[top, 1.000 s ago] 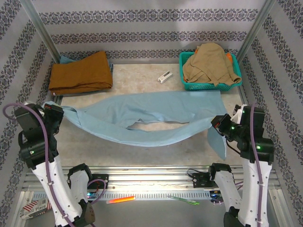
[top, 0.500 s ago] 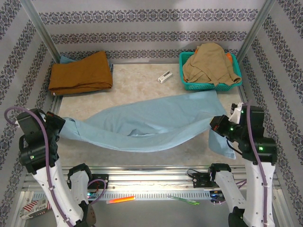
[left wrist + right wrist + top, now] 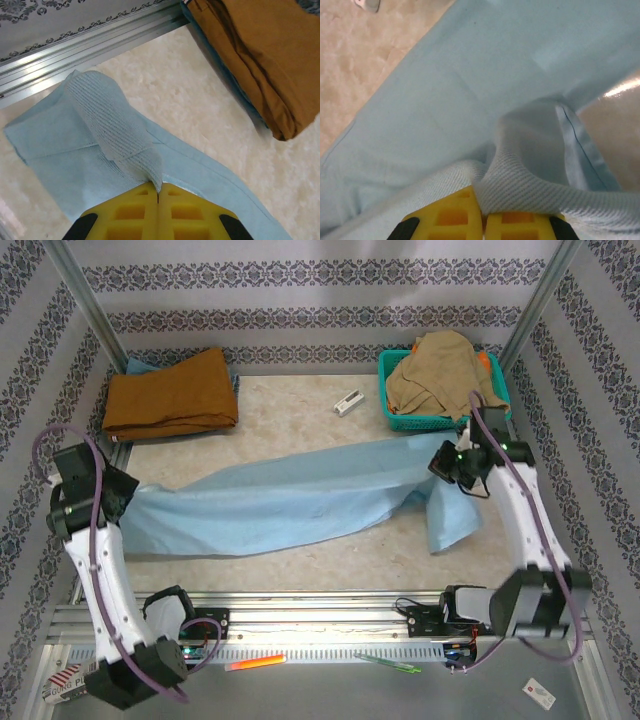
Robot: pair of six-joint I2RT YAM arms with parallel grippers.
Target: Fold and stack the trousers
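Observation:
The light sky-blue trousers (image 3: 300, 502) stretch across the table between my two arms, folded lengthwise into a long band. My left gripper (image 3: 122, 502) is shut on their left end, where a fold of ribbed cloth (image 3: 125, 145) is pinched between the yellow fingers (image 3: 135, 215). My right gripper (image 3: 447, 462) is shut on the right end, and a flap (image 3: 452, 515) hangs down below it. In the right wrist view, thick woven cloth (image 3: 530, 190) bulges out over the yellow fingers (image 3: 447, 220).
A folded rust-orange garment (image 3: 170, 392) lies at the back left. A teal basket (image 3: 395, 416) at the back right holds a tan garment (image 3: 445, 370). A small white object (image 3: 347, 402) lies between them. Metal rails (image 3: 300, 615) run along the near edge.
Both arms have moved lower, the right one also toward the basket. The trousers went with them and now lie as one closed band, the gap between the legs gone.

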